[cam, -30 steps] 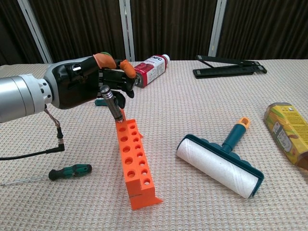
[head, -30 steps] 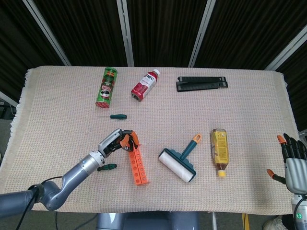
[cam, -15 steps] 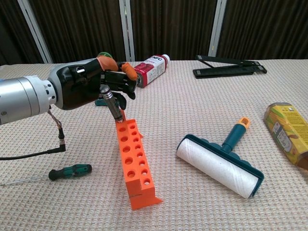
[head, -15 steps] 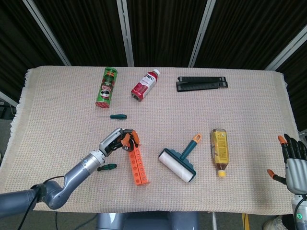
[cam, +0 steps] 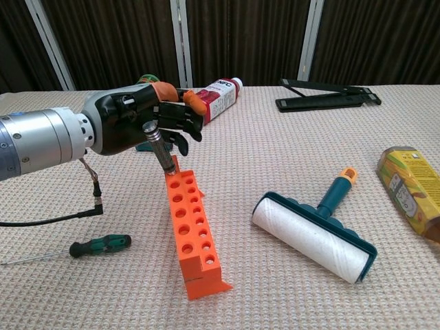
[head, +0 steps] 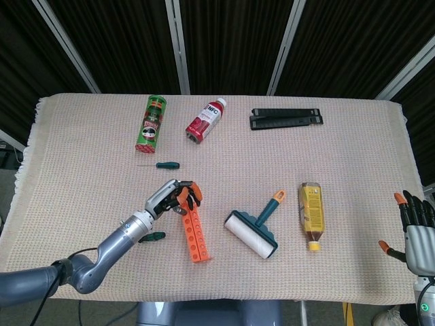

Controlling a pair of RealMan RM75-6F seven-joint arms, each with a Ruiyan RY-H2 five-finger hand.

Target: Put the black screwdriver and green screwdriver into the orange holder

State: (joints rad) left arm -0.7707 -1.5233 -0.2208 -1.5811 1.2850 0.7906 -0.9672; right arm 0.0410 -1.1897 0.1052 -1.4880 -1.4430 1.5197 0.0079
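With its tip at the top hole of the orange holder (cam: 192, 232), the black screwdriver (cam: 159, 146) standing free of the left hand (cam: 137, 124) seems only shallowly seated, so a knock could tip it out toward the green screwdriver (cam: 100, 245) lying left of the holder.

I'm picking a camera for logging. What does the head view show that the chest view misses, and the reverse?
Only the head view shows the right hand and the whole green can. Only the chest view shows the black screwdriver standing in the orange holder's top hole. Both show the left hand, green screwdriver and lint roller.
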